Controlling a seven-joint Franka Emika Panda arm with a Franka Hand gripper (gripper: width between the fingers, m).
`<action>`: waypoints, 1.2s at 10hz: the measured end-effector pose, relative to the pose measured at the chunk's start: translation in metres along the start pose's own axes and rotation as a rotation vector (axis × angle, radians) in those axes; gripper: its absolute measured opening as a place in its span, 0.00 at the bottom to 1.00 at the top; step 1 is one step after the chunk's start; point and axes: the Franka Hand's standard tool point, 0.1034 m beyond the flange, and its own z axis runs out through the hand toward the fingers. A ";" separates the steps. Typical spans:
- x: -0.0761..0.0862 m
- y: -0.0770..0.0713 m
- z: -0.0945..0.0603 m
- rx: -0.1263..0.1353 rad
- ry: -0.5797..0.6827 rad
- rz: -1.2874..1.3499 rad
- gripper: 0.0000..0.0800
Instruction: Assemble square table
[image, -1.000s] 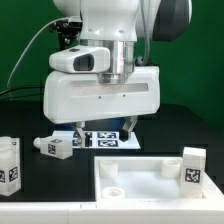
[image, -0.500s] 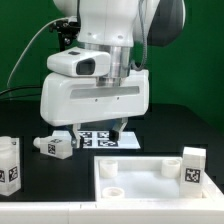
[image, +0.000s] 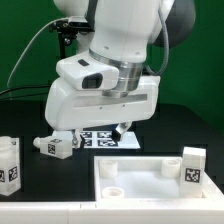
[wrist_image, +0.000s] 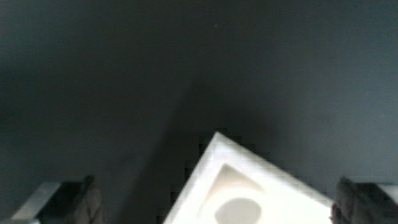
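The white square tabletop slab (image: 150, 180) with raised rim and round corner sockets lies at the front of the exterior view. One corner of it with a socket shows in the wrist view (wrist_image: 249, 190). One tagged white leg (image: 193, 167) stands on the slab at the exterior view's right. Another leg (image: 55, 147) lies on the table left of centre, and a third (image: 10, 165) stands at the far left. My gripper (wrist_image: 222, 200) is open and empty, with dark fingertips (wrist_image: 63, 200) set wide apart. In the exterior view its fingers (image: 122, 129) hang in front of the marker board.
The marker board (image: 105, 138) lies flat on the black table behind the slab. The large white robot body (image: 100, 95) hangs over the middle of the scene. A green backdrop and cables stand behind.
The arm has tilted and turned, its body leaning toward the exterior view's right. The gripper stays in front of the marker board. The parts have not moved.
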 end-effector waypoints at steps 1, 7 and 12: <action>-0.014 -0.002 0.005 -0.013 -0.107 -0.022 0.81; -0.025 -0.001 0.013 -0.020 -0.341 -0.036 0.81; -0.044 0.004 0.025 -0.041 -0.373 -0.049 0.81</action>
